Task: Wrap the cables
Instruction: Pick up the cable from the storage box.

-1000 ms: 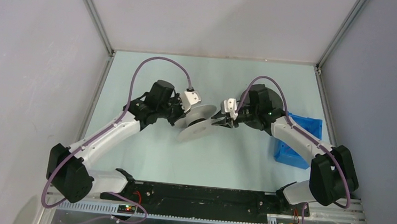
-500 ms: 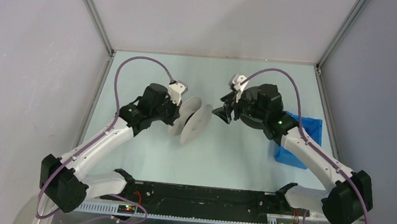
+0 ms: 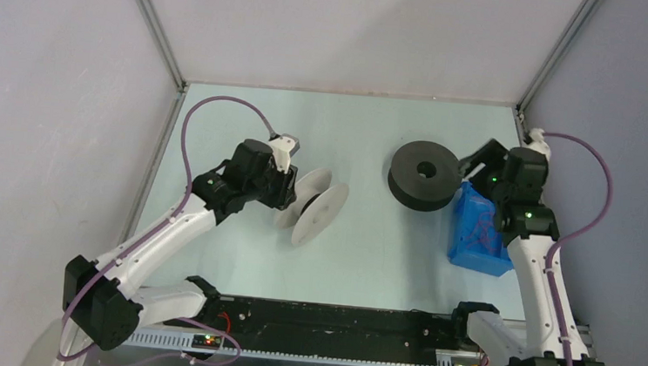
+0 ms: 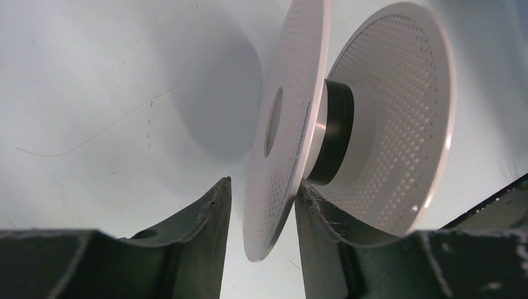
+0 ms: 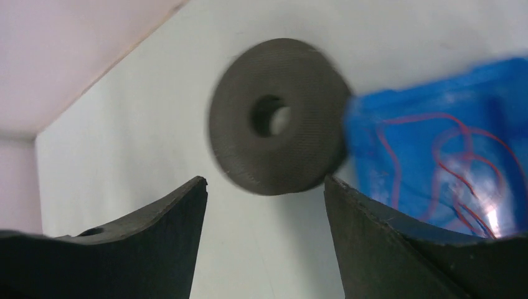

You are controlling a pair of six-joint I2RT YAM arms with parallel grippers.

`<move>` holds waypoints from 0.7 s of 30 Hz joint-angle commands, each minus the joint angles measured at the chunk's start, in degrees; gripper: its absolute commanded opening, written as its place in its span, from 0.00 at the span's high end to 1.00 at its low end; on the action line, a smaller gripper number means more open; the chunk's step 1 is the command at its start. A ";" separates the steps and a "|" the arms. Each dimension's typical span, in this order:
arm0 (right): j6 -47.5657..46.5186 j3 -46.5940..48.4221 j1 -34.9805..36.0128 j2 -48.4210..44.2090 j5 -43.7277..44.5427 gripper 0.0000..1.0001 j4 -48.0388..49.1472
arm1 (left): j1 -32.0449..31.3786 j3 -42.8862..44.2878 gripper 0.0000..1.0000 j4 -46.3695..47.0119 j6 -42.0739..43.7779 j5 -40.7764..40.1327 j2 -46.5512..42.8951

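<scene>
The right gripper [image 5: 264, 187], now open and empty, has swung from the white spool [image 3: 312, 206] toward the right-edge bin [image 3: 478, 234] of cables [image 5: 464, 168]; the left gripper [image 4: 261, 199] is part open around a flange.

Left side: the white perforated two-flange spool [image 3: 312, 206] stands on edge mid-table, one flange between the left gripper [image 4: 261, 205] fingers.
Right side: the dark grey disc spool [image 3: 425, 175] lies flat, touching the blue plastic bin [image 3: 482, 239].
Between spools: bare pale table [image 3: 368, 239], open passage.
Right gripper [image 5: 264, 193]: fingers spread, nothing between them.
Bin interior: thin reddish cable [image 5: 461, 168] loops.
</scene>
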 commanded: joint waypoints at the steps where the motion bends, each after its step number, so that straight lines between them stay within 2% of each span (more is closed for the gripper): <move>1: 14.17 0.37 -10.06 2.36 5.51 0.28 -10.71 | 0.12 0.66 0.53 0.07 0.50 -0.04 -3.77; 4: 17.08 -0.60 -13.79 4.34 7.81 0.31 -10.30 | 0.11 0.11 0.53 0.06 0.45 0.68 -4.20; 7: 18.96 -2.64 -16.78 6.94 6.65 0.34 -5.99 | 0.07 0.01 0.55 -0.17 0.27 1.61 -3.53; 16: 26.07 -5.76 -17.15 14.60 7.36 0.45 -0.57 | 0.10 0.04 0.56 -0.85 0.09 2.28 -2.95; 21: 28.45 -10.39 -17.30 16.49 6.82 0.49 5.68 | 0.10 0.08 0.56 -0.87 0.22 2.34 -2.59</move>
